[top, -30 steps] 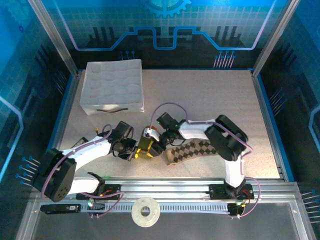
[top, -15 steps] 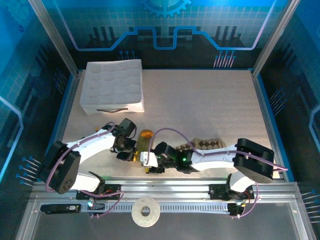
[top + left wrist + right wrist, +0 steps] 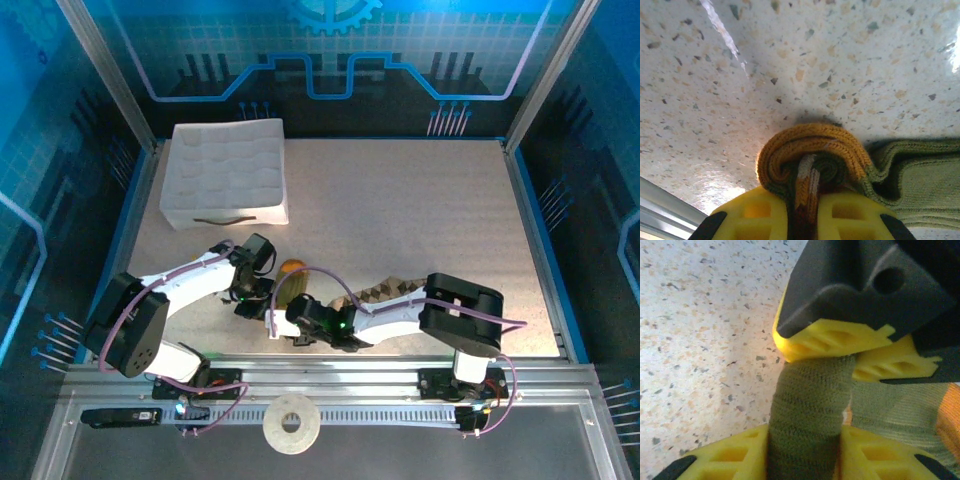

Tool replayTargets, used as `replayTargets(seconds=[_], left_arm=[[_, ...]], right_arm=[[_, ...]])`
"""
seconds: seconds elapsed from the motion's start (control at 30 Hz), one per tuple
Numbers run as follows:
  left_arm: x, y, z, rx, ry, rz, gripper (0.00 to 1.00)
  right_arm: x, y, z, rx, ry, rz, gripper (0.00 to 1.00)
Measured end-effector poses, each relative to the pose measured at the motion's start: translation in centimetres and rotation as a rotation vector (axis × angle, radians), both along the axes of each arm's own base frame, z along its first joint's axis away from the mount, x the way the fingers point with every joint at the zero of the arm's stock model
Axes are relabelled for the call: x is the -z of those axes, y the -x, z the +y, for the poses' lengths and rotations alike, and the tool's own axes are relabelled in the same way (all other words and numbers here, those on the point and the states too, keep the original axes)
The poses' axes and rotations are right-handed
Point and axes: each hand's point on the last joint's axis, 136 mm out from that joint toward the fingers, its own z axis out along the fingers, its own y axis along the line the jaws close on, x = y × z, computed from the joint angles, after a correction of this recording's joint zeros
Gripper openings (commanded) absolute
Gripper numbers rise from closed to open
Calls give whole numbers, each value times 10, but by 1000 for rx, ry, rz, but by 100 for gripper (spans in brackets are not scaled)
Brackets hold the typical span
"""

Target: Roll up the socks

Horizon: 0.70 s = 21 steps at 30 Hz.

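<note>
1. The left gripper (image 3: pixel 802 201) is clamped on the rolled, orange-edged end of the green sock (image 3: pixel 815 150). The roll rests on the speckled table (image 3: pixel 790 60), just nearer the arm bases than the white tray (image 3: pixel 225 165).
2. The right gripper (image 3: pixel 805 460) pinches a twisted stretch of the same sock (the left gripper's yellow fingers sit just beyond), slightly further from the tray.
3. The tan sock (image 3: pixel 390 291) lies flat, partly under the right arm, well right of the tray and closer to the bases.
</note>
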Motion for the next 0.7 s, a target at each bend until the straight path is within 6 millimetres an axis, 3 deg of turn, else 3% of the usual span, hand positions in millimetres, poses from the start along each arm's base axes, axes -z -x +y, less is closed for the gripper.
replayTargets(seconds=[0.13,0.2,0.27,0.3,0.4,0.5,0.6,0.7], left_arm=[[-1,-1,1,-2,0,-4,2],[-2,-2,2,-6,-3,-15,21],[-4,-4,5,-7,-9,-38,50],[-5,-4,8,-11,-16,-50,60],[-20,-8,18,-34,-28,-121,76],[-41,-19,29,-74,-22,-229,79],[-60,-28,37,-83,-16,-338,75],[-62,-30,38,-54,5,-408,68]], right_arm=[[1,-2,0,17,1,10,0],[0,-3,0,26,-10,29,0],[-1,-6,2,32,-32,69,0],[-1,-8,2,35,-46,95,0],[-1,-15,0,52,-95,203,0],[-1,-21,-2,59,-147,322,0],[1,-23,-4,52,-192,441,0],[2,-26,-4,42,-228,554,0]])
